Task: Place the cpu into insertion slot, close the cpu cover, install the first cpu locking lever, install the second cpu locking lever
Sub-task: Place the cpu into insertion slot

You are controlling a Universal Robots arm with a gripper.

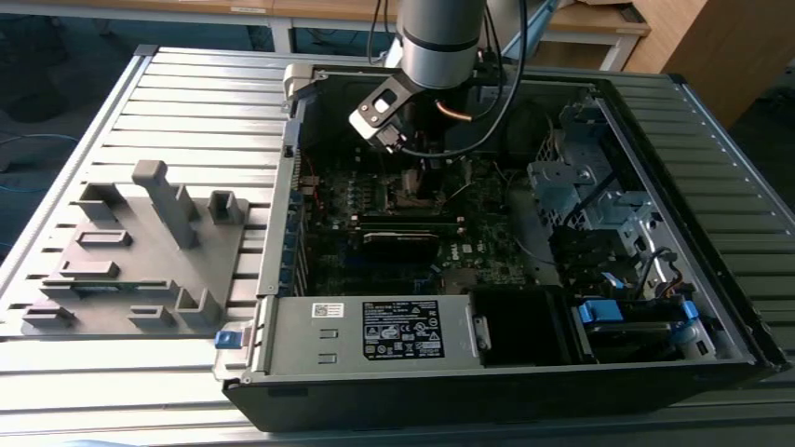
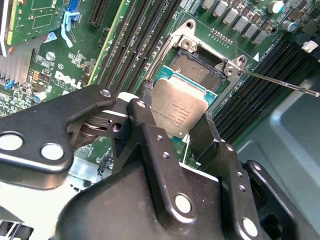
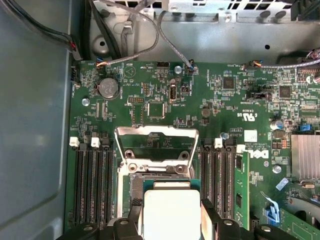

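My gripper (image 2: 175, 117) is shut on the cpu (image 2: 179, 107), a thin square chip with a silvery face, one black finger on each of two opposite edges. The cpu (image 3: 171, 210) hangs right over the insertion slot (image 2: 200, 70), whose dark centre with its silvery rim shows past the chip's far edge. I cannot tell whether the chip touches the slot. The cpu cover (image 3: 156, 131), a silvery frame with a big window, stands flipped open behind the slot (image 3: 135, 190). A thin metal lever rod (image 2: 280, 82) sticks out from one slot corner. In the exterior view the gripper (image 1: 423, 166) reaches down into the case.
Black memory slots (image 3: 92, 185) flank the socket on both sides, with a green memory stick (image 3: 241, 185) in one. A finned heat sink (image 3: 305, 157) and cables (image 3: 125, 30) lie nearby. The open computer case (image 1: 695, 307) sits on a slatted table beside a grey fixture plate (image 1: 137, 251).
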